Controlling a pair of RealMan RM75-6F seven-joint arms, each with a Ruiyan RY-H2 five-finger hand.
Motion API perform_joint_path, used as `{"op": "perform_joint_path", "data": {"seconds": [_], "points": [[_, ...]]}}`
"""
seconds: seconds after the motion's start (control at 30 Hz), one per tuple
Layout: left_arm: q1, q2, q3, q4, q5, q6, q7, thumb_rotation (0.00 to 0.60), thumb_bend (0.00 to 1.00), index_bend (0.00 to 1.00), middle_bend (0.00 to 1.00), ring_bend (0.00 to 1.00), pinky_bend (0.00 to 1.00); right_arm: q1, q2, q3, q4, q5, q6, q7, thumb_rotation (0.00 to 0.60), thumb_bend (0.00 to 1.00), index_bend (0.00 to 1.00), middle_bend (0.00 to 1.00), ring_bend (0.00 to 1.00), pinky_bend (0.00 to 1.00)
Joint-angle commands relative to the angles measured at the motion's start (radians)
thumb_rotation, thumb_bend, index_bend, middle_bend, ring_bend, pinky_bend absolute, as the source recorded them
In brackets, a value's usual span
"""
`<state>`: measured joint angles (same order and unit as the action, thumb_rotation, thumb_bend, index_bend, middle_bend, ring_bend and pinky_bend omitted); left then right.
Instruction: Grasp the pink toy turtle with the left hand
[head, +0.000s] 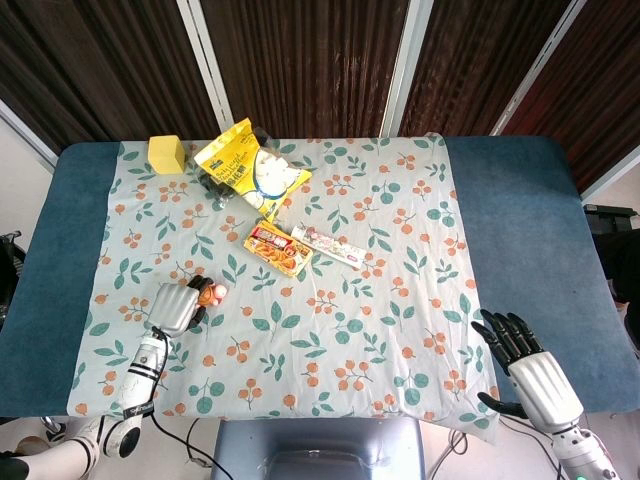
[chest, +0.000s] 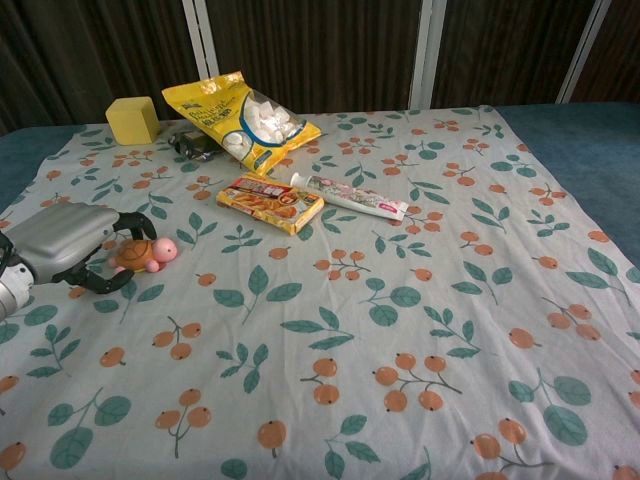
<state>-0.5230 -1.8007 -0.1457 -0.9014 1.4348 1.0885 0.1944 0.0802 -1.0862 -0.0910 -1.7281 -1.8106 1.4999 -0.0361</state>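
The pink toy turtle (chest: 148, 254) is lying on the leaf-and-berry cloth (head: 330, 330) covering the counter (head: 520, 210), toward the robot's left side. It is a small rounded figure with an orange, domed shell showing darker segment lines, and a pale pink head and feet poking out; its head is pointing toward the middle of the cloth. The left hand (chest: 72, 243) is lying right against it, silver back uppermost, with dark fingers (chest: 133, 223) curving over the shell and another dark finger reaching along the cloth just below it. The fingers are spread around the turtle and not yet clamped on it, and the turtle is sitting on the cloth. In the head view the same hand (head: 178, 305) is covering the turtle's (head: 212, 293) near side. The right hand (head: 522, 362) is hovering near the cloth's right front edge, fingers apart and holding nothing. Farther back, a yellow snack bag (chest: 240, 118), a yellow cube (chest: 132, 120), a flat orange packet (chest: 271, 201) and a white tube (chest: 350, 197) are lying
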Motion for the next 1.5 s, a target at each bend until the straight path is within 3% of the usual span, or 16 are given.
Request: {"op": "perform_joint_path", "data": {"seconds": [0.03,0.23,0.47,0.6,0.7,0.8,0.87,0.97,1.23,1.5], "points": [[-0.006,-0.015,0.003,0.026,-0.003,0.009,0.005,0.600,0.39,0.37,0.40,0.97,1.00,-0.002,0.002,0.000,0.000,-0.003,0.007,0.002,0.600,0.12,0.00,0.00,0.00,0.00],[-0.008,-0.040,0.006,0.075,-0.009,0.026,-0.017,0.600,0.39,0.53,0.55,0.98,1.00,-0.003,0.004,-0.002,-0.001,-0.005,0.008,0.002,0.600,0.12,0.00,0.00,0.00,0.00],[-0.011,-0.084,0.006,0.154,0.003,0.085,-0.034,0.600,0.46,0.83,0.88,1.00,1.00,-0.002,0.003,-0.002,-0.002,-0.003,0.004,-0.002,0.600,0.12,0.00,0.00,0.00,0.00],[-0.011,-0.111,0.008,0.199,0.017,0.129,-0.071,0.600,0.46,0.83,0.98,1.00,1.00,-0.001,0.002,-0.002,-0.002,-0.001,0.002,-0.003,0.600,0.12,0.00,0.00,0.00,0.00],[-0.013,-0.117,0.016,0.217,0.022,0.129,-0.090,0.600,0.47,0.83,0.99,1.00,1.00,-0.001,0.002,-0.002,-0.002,-0.001,0.001,-0.004,0.600,0.12,0.00,0.00,0.00,0.00],[-0.016,-0.111,0.035,0.218,0.031,0.106,-0.109,0.600,0.47,0.81,0.91,1.00,1.00,-0.002,0.002,-0.002,-0.002,-0.002,0.003,-0.003,0.600,0.12,0.00,0.00,0.00,0.00],[-0.018,-0.100,0.046,0.211,0.036,0.091,-0.117,0.600,0.46,0.71,0.75,1.00,1.00,-0.002,0.003,-0.002,-0.003,-0.002,0.003,-0.003,0.600,0.12,0.00,0.00,0.00,0.00],[-0.019,-0.087,0.059,0.201,0.045,0.083,-0.113,0.600,0.45,0.55,0.58,1.00,1.00,-0.002,0.004,-0.002,-0.003,-0.003,0.005,-0.002,0.600,0.12,0.00,0.00,0.00,0.00],[-0.019,-0.057,0.071,0.150,0.046,0.068,-0.096,0.600,0.43,0.17,0.23,1.00,1.00,-0.002,0.004,-0.003,-0.003,-0.004,0.006,0.000,0.600,0.12,0.00,0.00,0.00,0.00],[-0.008,-0.015,0.076,0.059,0.043,0.081,-0.067,0.600,0.41,0.15,0.21,1.00,1.00,-0.002,0.004,-0.003,-0.004,-0.005,0.005,-0.002,0.600,0.12,0.00,0.00,0.00,0.00]]}}
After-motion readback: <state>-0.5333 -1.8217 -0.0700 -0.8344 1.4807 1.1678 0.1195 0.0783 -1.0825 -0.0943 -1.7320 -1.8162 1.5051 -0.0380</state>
